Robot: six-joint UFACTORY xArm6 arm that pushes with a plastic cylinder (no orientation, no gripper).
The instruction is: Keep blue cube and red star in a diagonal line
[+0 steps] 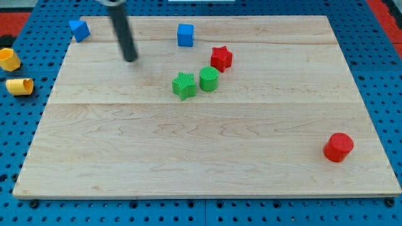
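Note:
A blue cube (184, 34) sits near the view's top, middle of the wooden board. A red star (221, 58) lies below and to the right of it, a short gap apart. My tip (130, 59) is at the end of the dark rod, to the left of both, about level with the red star and well clear of the blue cube. It touches no block.
A green star (184, 85) and a green cylinder (208, 79) sit just below-left of the red star. Another blue block (79, 29) is at the board's top left corner. A red cylinder (338, 147) is at lower right. Two yellow pieces (19, 86) lie off the board at left.

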